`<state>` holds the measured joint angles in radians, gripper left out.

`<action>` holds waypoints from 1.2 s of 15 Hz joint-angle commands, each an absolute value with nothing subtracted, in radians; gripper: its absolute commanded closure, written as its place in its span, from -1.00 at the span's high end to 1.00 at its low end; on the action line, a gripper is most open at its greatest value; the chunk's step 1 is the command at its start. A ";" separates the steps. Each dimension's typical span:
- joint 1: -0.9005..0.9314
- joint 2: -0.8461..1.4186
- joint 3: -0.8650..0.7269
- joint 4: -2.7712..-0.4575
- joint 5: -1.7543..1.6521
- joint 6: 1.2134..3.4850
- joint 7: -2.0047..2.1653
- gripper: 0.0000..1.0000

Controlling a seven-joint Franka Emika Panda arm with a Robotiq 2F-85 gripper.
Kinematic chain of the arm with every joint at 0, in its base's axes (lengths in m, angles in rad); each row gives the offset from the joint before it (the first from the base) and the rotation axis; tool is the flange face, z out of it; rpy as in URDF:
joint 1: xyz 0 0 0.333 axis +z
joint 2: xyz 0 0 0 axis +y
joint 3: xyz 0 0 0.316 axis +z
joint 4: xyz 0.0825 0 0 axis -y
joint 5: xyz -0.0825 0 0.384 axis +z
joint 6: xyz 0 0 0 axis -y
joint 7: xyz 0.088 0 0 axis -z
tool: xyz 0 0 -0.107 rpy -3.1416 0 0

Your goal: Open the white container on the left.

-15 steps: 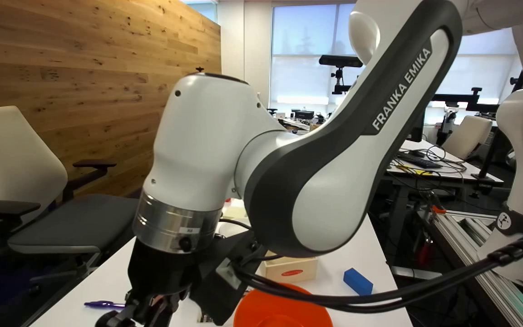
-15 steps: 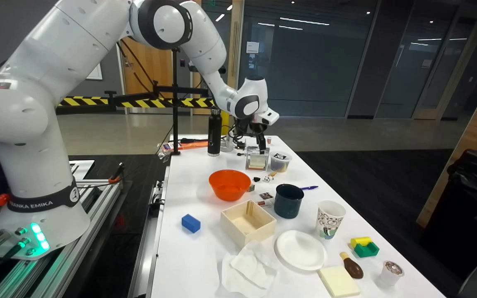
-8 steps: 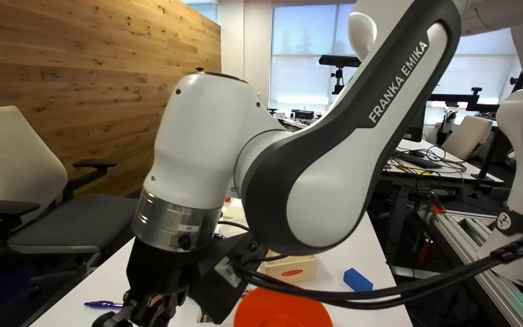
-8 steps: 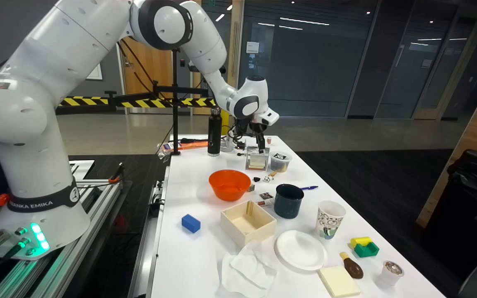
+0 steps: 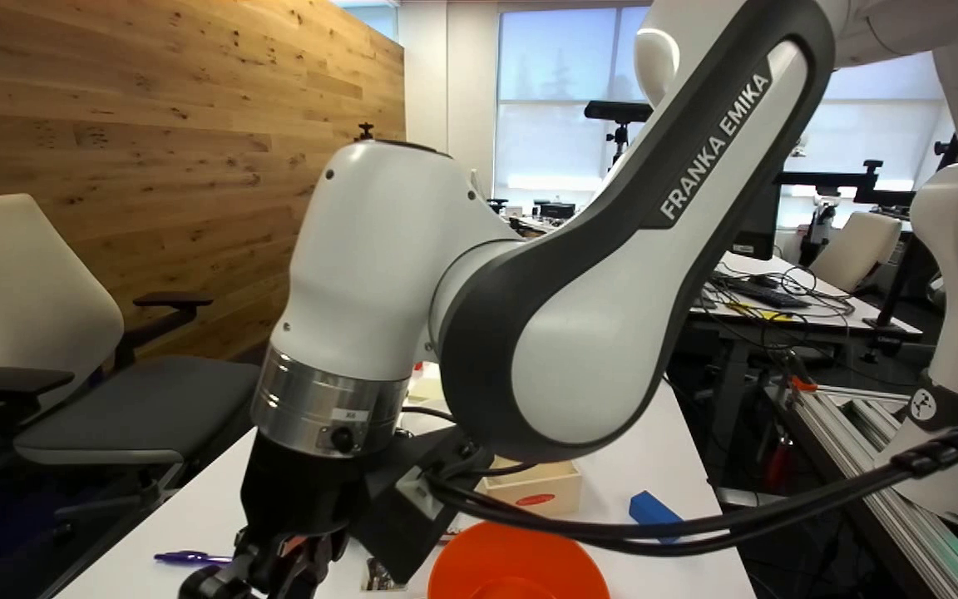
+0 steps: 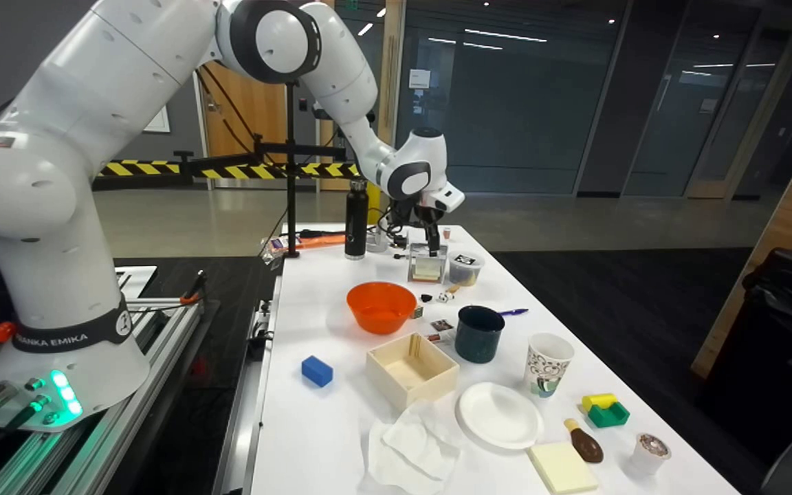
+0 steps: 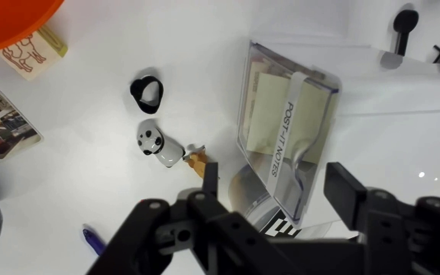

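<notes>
The white container [image 7: 380, 152] has a clear slanted front [image 7: 271, 110] labelled POST-IT NOTES, with pale yellow notes behind it. It also stands at the table's far end in an exterior view [image 6: 427, 267]. The clear front looks shut. My gripper [image 7: 275, 187] is open and empty. In the wrist view one finger is over the table beside the clear front and the other is over the white body. In an exterior view my gripper [image 6: 432, 243] points down at the container's top; I cannot tell whether it touches. The container is out of view in an exterior view where my gripper [image 5: 263, 578] is low.
A clear round tub [image 6: 465, 269] stands right beside the container. A panda figure [image 7: 160, 147], a small orange figure [image 7: 198, 162] and a black ring [image 7: 147, 93] lie close by. An orange bowl [image 6: 381, 308], a dark mug [image 6: 478, 335] and a black bottle [image 6: 357, 221] stand around.
The arm has shifted only slightly. In an exterior view the forearm has swung a little left and the gripper a little right. The container has not visibly moved.
</notes>
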<state>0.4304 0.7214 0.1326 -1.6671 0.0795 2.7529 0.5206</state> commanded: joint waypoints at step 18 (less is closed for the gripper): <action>0.368 0.728 0.200 -1.677 0.157 2.751 0.384 0.23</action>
